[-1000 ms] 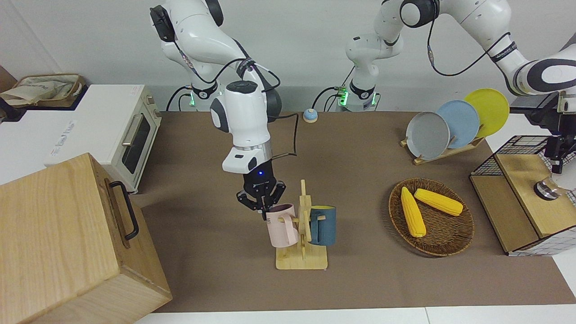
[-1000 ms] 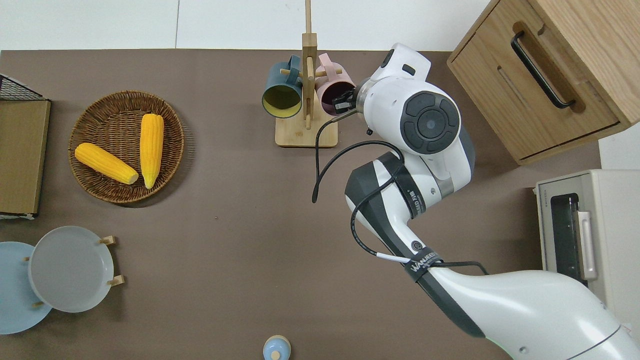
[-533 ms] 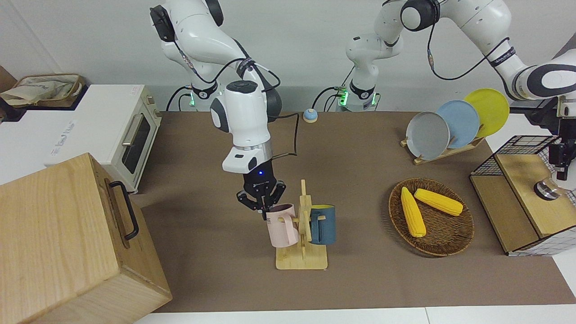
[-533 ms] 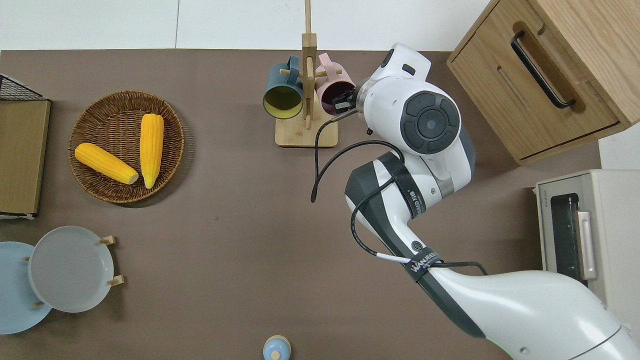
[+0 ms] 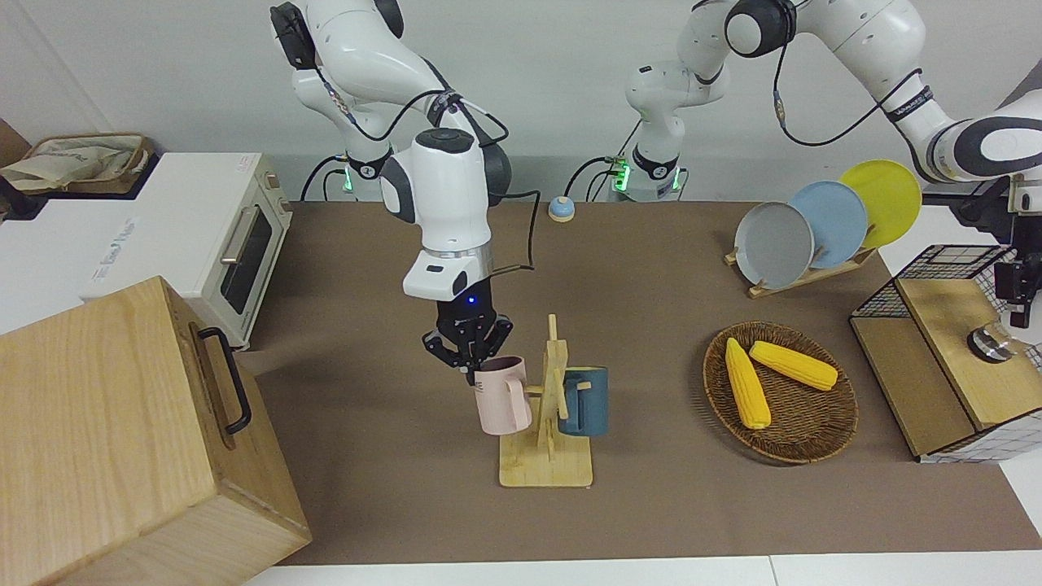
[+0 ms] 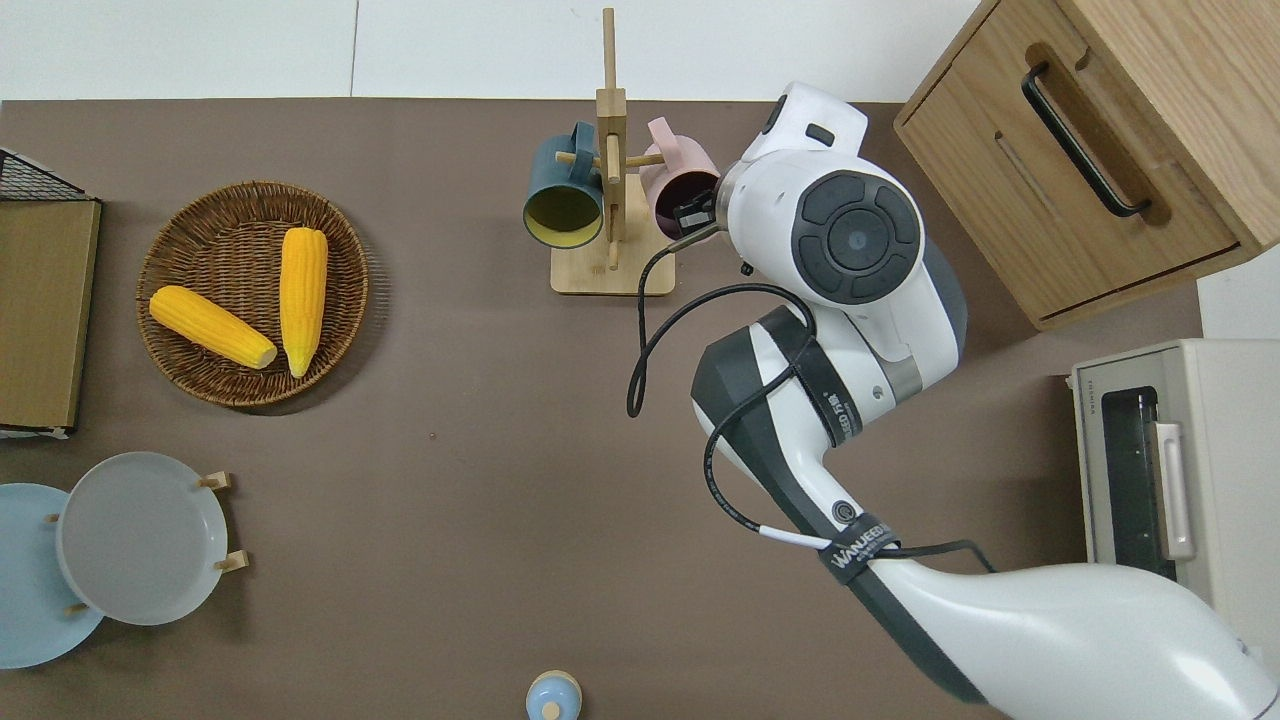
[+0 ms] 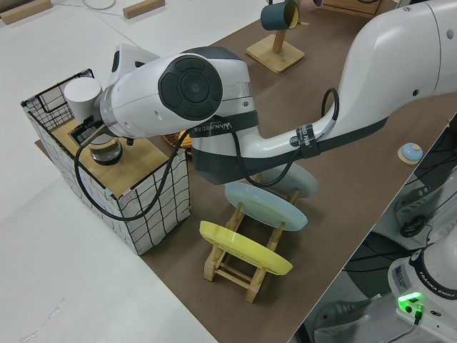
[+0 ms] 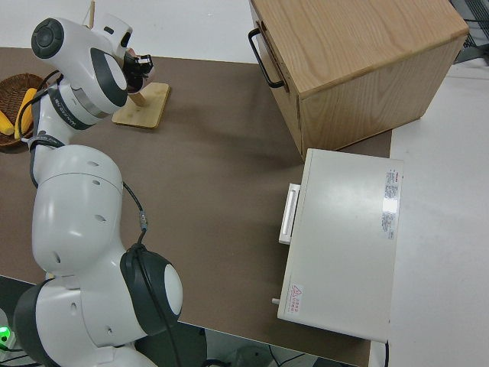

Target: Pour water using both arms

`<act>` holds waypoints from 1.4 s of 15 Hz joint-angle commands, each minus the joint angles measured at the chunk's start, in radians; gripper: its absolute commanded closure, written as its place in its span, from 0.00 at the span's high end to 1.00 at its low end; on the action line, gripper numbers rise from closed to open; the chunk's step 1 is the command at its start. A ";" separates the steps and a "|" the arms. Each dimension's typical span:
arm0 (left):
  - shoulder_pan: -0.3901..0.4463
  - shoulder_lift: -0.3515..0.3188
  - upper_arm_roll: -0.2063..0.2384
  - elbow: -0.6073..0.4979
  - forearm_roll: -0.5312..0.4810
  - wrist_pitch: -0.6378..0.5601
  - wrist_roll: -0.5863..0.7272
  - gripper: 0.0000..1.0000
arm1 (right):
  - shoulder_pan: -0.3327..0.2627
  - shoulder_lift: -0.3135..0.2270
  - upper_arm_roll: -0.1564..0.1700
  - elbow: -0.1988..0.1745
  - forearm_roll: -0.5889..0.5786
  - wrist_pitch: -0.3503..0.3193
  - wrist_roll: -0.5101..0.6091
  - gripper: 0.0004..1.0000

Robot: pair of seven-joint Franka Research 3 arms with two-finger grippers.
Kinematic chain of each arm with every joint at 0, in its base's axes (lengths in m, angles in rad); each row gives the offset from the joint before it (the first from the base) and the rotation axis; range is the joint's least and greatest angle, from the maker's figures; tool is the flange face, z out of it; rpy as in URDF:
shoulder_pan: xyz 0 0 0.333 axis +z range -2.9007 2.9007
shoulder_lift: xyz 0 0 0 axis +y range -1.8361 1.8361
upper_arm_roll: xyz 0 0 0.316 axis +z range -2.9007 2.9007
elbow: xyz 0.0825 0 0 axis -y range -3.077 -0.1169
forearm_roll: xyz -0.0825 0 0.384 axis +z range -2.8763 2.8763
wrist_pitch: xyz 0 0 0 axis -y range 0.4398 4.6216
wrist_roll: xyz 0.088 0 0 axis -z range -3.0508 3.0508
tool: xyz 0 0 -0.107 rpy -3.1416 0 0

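Note:
My right gripper (image 5: 470, 368) is shut on the rim of a pink mug (image 5: 501, 397) on a wooden mug rack (image 5: 547, 468). In the overhead view the right gripper (image 6: 694, 212) grips the pink mug (image 6: 683, 178) still on the rack's (image 6: 610, 275) peg, on the side toward the right arm's end. A dark blue mug (image 5: 584, 400) hangs on the rack's opposite peg. My left gripper (image 7: 91, 133) is closed on a glass jug (image 7: 107, 148) on a wooden shelf in a wire crate (image 7: 153, 207); it also shows in the front view (image 5: 1017, 289).
A wicker basket (image 6: 190, 340) with two corn cobs sits toward the left arm's end. A plate rack (image 5: 802, 277) holds grey, blue and yellow plates. A wooden box with a black handle (image 5: 122, 423) and a white toaster oven (image 5: 195, 244) stand at the right arm's end.
My right gripper has begun to draw the pink mug off the rack's peg toward the right arm's end. My left gripper has closed on the glass jug.

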 commanded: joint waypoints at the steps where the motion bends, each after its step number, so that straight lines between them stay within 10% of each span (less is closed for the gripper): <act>1: 0.000 0.011 0.001 0.054 -0.016 0.007 -0.017 0.00 | -0.036 -0.040 0.011 -0.008 -0.013 -0.080 -0.034 0.00; 11: -0.041 -0.091 -0.005 0.121 0.341 -0.146 -0.421 0.00 | -0.124 -0.103 0.013 -0.015 0.012 -0.256 -0.118 0.00; 16: -0.138 -0.200 -0.008 0.126 0.548 -0.237 -0.636 0.00 | -0.161 -0.132 0.013 -0.019 0.140 -0.526 -0.114 0.00; 21: -0.256 -0.306 -0.008 0.071 0.734 -0.311 -0.823 0.00 | -0.138 -0.170 0.019 -0.113 0.243 -0.682 -0.018 0.00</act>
